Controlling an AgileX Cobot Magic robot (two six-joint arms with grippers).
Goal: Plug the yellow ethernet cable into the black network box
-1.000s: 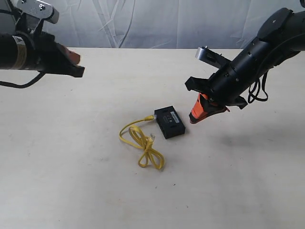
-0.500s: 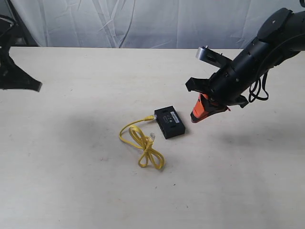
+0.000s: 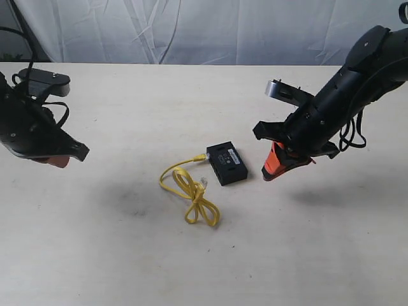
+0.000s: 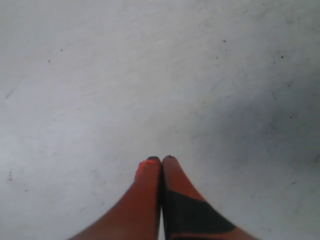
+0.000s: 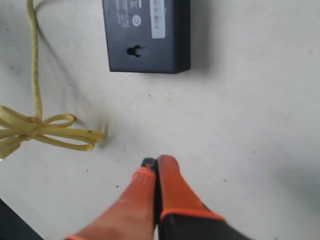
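The black network box [image 3: 227, 164] lies flat mid-table, its white label strip [image 5: 157, 19] facing up. The yellow ethernet cable [image 3: 190, 190] lies loosely looped just left of the box, one clear plug [image 3: 201, 157] by the box's left corner; part of its loop [image 5: 45, 129] shows in the right wrist view. My right gripper [image 3: 267, 174] hovers just right of the box, orange fingers [image 5: 172, 185] pressed together, empty. My left gripper [image 3: 56, 162] hangs over bare table far left, fingers [image 4: 150, 185] shut and empty; neither box nor cable shows in the left wrist view.
The pale tabletop [image 3: 191, 95] stretches around the box and cable. A white fabric backdrop [image 3: 210, 29] runs behind the far edge. A black cable loop [image 3: 352, 135] hangs off the right arm.
My left arm has swung down over the left of the table. My right gripper has dropped slightly and shifted right. Box and cable have not moved.
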